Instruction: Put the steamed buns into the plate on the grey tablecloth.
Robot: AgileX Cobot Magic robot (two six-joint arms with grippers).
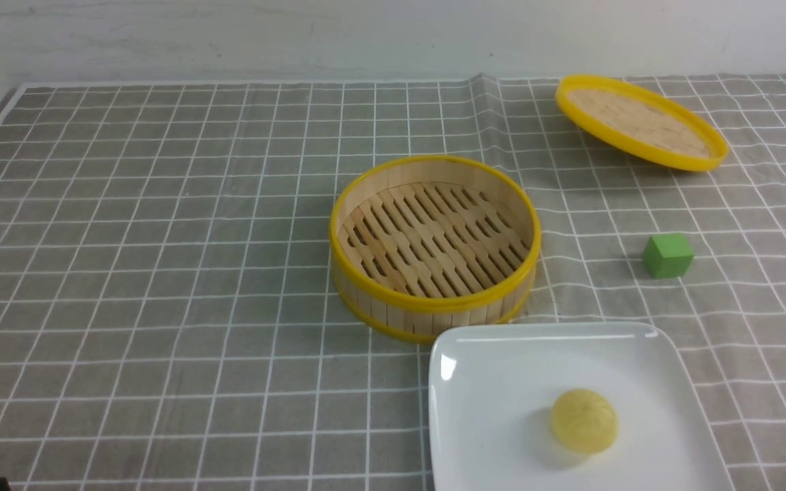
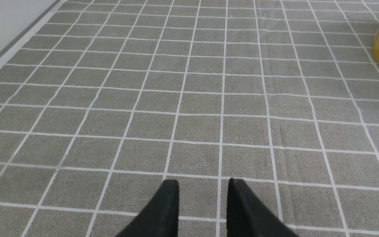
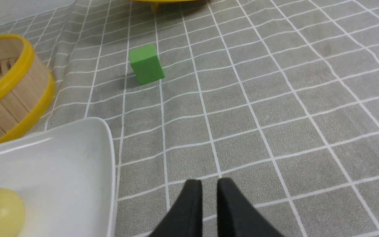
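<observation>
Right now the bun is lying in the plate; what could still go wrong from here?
1. The bun is round and lies loose in the glossy plate; a bump could make it roll.
2. The right gripper hangs low over the cloth beside the plate's rim; a sideways move may knock the plate.
3. The plate almost touches the steamer basket, so a pushed plate could shove it.

Pale-yellow pleated steamed bun [image 1: 583, 421] sits upright in glossy white square plate [image 1: 495, 382]; plate rests on grey tablecloth [image 1: 161, 273].
</observation>
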